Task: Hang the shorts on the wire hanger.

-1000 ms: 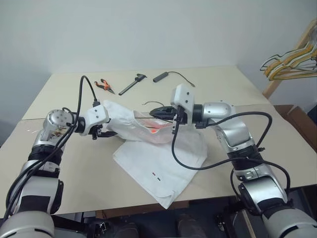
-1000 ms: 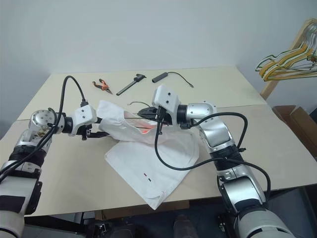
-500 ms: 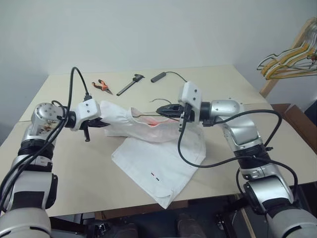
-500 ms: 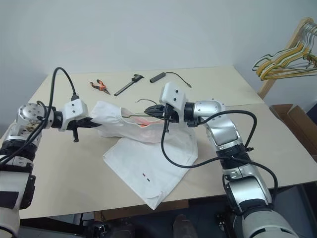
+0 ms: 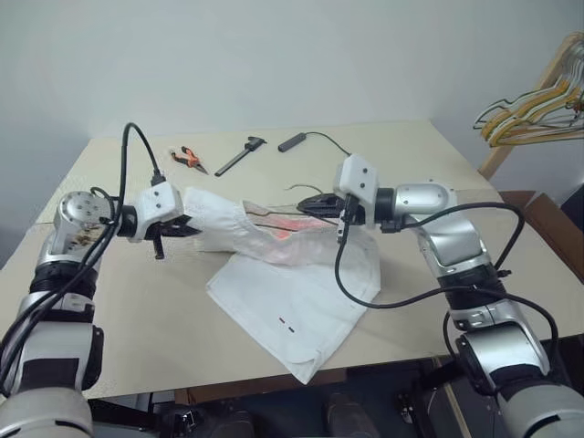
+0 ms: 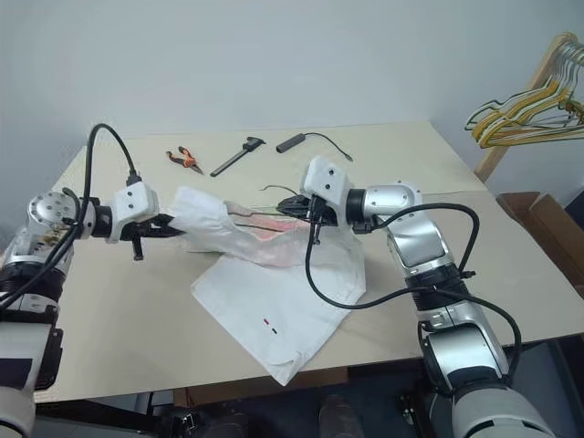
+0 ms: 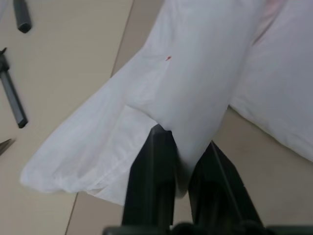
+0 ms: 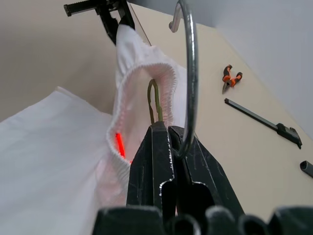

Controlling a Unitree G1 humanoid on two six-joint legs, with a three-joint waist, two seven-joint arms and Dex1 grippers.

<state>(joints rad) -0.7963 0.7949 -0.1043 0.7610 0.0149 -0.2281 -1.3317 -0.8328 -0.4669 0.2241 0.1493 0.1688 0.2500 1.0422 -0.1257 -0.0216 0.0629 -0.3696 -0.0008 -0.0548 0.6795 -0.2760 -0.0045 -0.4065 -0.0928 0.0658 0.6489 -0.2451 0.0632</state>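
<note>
The left pincer [image 7: 183, 152] is nearly closed, with a fold of the shorts [image 5: 292, 292] pinched between its two black fingers [image 7: 151, 166]; in the left wrist view the white cloth runs down into the narrow gap. It holds one end of the shorts lifted off the desk [image 5: 137, 338], out to the left.

The right pincer [image 8: 168, 134] is clenched on the hanger [image 8: 190, 78]. The hook curves up out of its closed fingers, and a thin olive loop of wire reaches ahead of the tips into the gathered waistband, which gapes open just in front of them. A red glow shows on the cloth inside that opening.

Between the two pincers the shorts stretch as a raised band above the desk; the rest drapes down and lies flat toward the near edge, one corner hanging over it.

Most of the hanger's body is hidden inside the cloth, so how far in it goes cannot be told.
</note>
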